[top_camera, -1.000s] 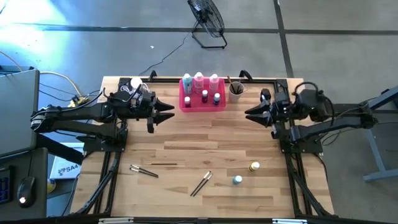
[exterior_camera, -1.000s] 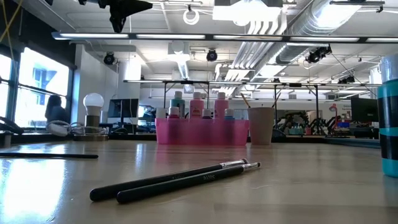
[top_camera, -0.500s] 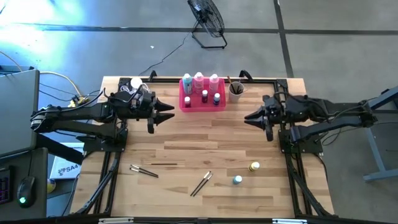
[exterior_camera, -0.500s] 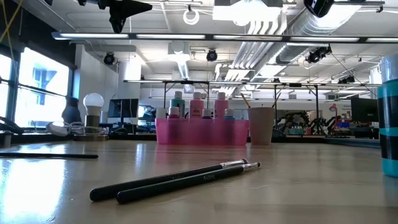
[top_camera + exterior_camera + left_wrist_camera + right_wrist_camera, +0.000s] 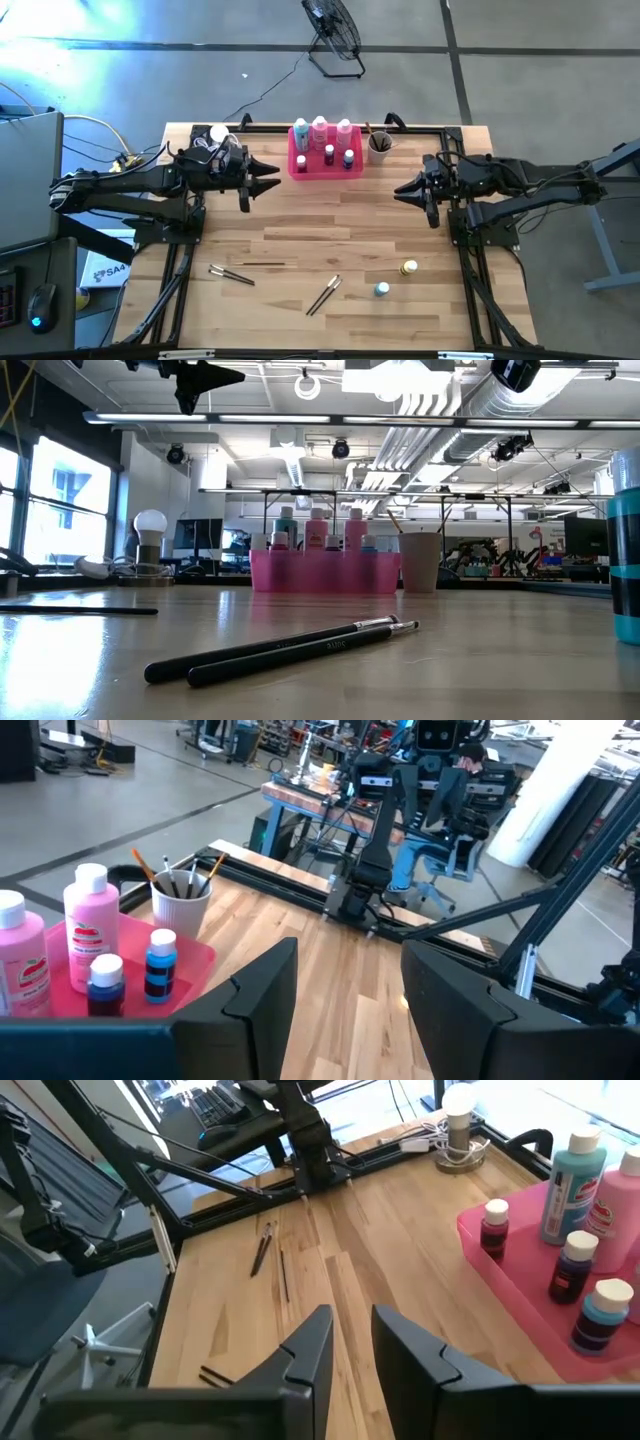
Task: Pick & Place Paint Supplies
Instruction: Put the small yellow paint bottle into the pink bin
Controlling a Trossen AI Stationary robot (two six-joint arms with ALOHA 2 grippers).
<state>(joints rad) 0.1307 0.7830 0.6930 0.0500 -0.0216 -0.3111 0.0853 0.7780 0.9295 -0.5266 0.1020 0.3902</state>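
Note:
Three taller white-capped bottles and several tiny bottles stand in the pink tray at the table's far edge. Beside it a pale cup holds brushes. Loose brushes lie flat on the near half: a pair, a single one and another pair. A tiny yellow bottle and a tiny teal one stand near the right. My left gripper hovers open left of the tray, pointing level. My right gripper hovers right of the tray, open a little, tipped downward.
A lamp with a white bulb stands at the far left corner. Dark rails run along the table's sides. The middle of the wooden top between the arms is bare. A fan stands on the floor beyond.
My right gripper has tipped its fingers downward and sunk slightly, drawing a little toward the table's near edge. The left arm and all the supplies have kept still.

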